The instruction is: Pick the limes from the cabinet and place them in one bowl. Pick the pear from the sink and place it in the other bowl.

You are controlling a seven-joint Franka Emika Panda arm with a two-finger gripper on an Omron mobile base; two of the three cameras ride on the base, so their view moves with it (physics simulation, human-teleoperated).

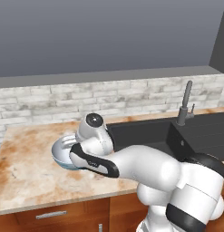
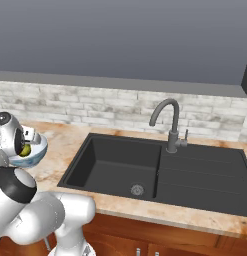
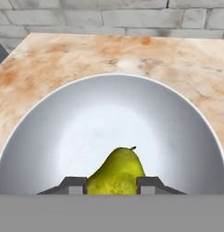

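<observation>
Pear (image 3: 117, 172) sits clamped between your gripper (image 3: 112, 185) fingers, stem end pointing away from the hand and its long axis running straight out along the gripper. You are holding it directly over the pale blue bowl (image 3: 186, 122), which lies square below the tool, so the coming move looks like a plain release or a short drop downward, with no sideways correction needed.

From the right base view you can see the pear (image 2: 26, 149) tucked just inside the bowl (image 2: 39, 150) rim, at the far left of the counter (image 2: 65, 145). How close the fruit is to the bowl floor you cannot tell from these views.

Room is generous: the bowl wall rings the gripper on every side with a wide margin. Beyond the bowl, bare counter stretches to the brick wall (image 3: 109, 18) behind. The sink (image 2: 115, 162) lies to the right of the bowl, apart from it, with the tap (image 2: 167, 125) at its back edge, well away from your withdrawal path upward.
</observation>
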